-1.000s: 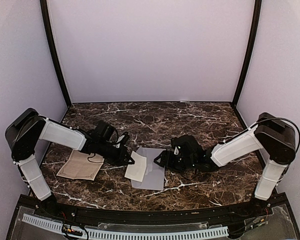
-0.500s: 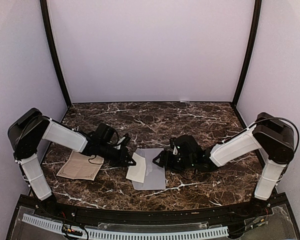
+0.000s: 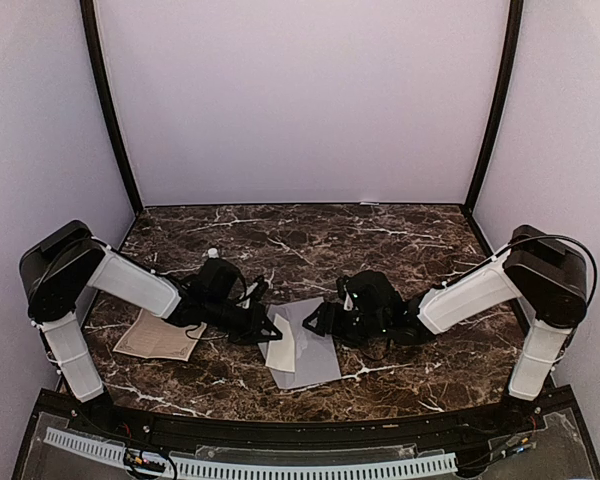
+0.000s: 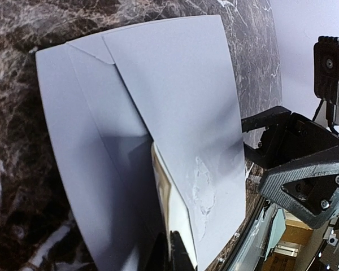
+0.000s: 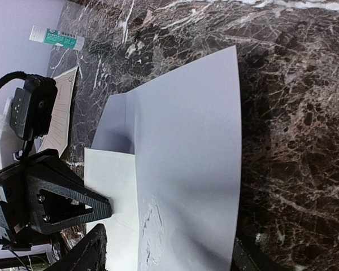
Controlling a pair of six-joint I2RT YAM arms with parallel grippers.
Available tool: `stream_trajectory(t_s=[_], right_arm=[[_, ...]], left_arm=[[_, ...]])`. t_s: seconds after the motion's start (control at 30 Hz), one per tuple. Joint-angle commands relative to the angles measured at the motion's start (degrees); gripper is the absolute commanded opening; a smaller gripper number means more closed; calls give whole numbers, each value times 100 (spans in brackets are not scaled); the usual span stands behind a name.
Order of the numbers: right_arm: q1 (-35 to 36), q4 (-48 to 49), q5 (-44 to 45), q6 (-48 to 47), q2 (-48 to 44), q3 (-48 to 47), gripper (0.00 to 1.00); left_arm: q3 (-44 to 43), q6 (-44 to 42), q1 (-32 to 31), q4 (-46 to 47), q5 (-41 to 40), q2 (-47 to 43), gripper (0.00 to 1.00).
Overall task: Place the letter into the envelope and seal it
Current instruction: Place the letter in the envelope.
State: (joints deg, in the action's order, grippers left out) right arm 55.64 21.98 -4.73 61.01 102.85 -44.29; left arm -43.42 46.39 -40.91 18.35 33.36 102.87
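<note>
Letter [image 3: 282, 350] is pinched at its far-left edge in the closed left claw [image 3: 264, 325]. Its right part sits under the raised panel of the envelope [image 3: 318, 358]. That envelope lies between the two claws, long axis running near to far, mouth facing left. The push therefore goes rightward, across the short axis, toward the right claw [image 3: 315, 320], whose fingers stand wide apart at the envelope's far-right edge.

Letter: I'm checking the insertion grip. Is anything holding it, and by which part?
The left gripper holds the letter by its outer edge; the rest sits under the envelope's lifted panel.
</note>
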Motion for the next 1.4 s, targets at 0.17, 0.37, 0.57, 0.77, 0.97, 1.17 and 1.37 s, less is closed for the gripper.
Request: stream_trajectory(t_s=[0.17,0.37,0.57,0.77,0.97,1.17,1.37], right_arm=[[78,62,-7,171,-22,173,58],[64,393,-13,307,-99,442,41],[39,1300,-270,497,-108,787,23],[-11,1957,-432,642,-55,1027,17],[-28,2598,-570,730,-9,1185,17],[-32,2677,-562,776,3,1203,3],[-53,2456,-471,887,8,1218,0]], left_arm=[[-208,-183,-92,-384,-647,-152,10],[-292,-491,-84,-828,-743,-407,15],[-204,-447,-85,-751,-519,-321,14],[-200,-482,-85,-730,-482,-279,5],[-147,-453,-83,-627,-345,-156,0],[-145,-436,-84,-575,-314,-128,0],[-194,-569,-77,-831,-476,-267,15]])
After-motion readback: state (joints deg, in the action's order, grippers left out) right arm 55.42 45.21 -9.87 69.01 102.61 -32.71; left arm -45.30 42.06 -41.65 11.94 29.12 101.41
